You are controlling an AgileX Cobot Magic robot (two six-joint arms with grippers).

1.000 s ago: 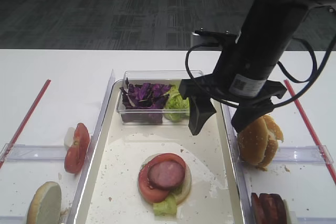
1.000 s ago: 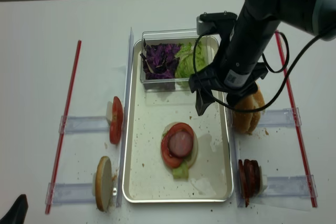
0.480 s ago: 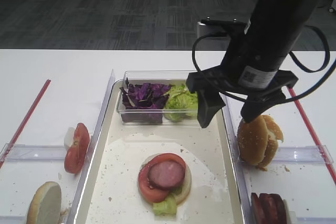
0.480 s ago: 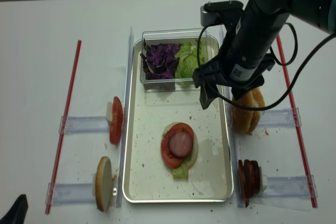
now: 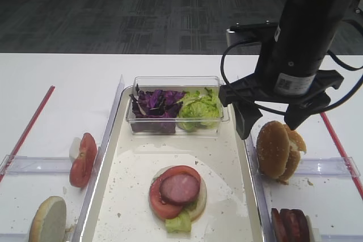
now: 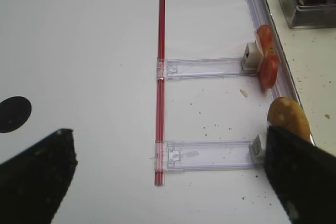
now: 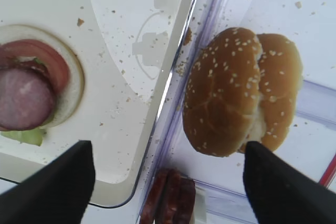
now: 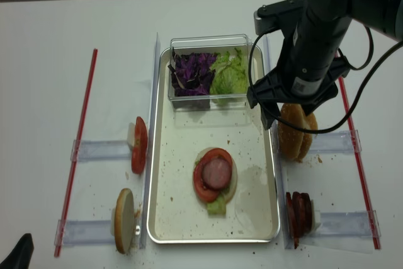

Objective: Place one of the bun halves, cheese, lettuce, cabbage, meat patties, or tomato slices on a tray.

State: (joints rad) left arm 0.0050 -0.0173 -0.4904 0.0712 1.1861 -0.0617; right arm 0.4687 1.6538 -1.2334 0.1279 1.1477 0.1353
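My right gripper (image 5: 271, 126) hangs open above the sesame bun halves (image 5: 278, 151) standing on edge just right of the tray (image 5: 125, 196). The right wrist view shows those bun halves (image 7: 236, 98) between and beyond the black fingers (image 7: 58, 187), with nothing gripped. On the tray lies a stack with a meat patty (image 5: 180, 188) on a tomato slice, lettuce and a bun half. More meat patties (image 5: 292, 225) stand at the right front. Tomato slices (image 5: 82, 160) and a bun half (image 5: 48, 222) stand left of the tray. My left gripper (image 6: 165, 182) is open over bare table. No cheese shows.
A clear plastic box (image 5: 170, 80) at the tray's far end holds purple cabbage (image 5: 154, 103) and lettuce (image 5: 197, 106). Clear plastic rails (image 5: 34, 164) carry the ingredients on both sides. Red strips (image 5: 28, 128) run along the table's left and right.
My right gripper has moved to the right, from over the tray's right side to above the bun halves, staying open. Nothing else has moved.
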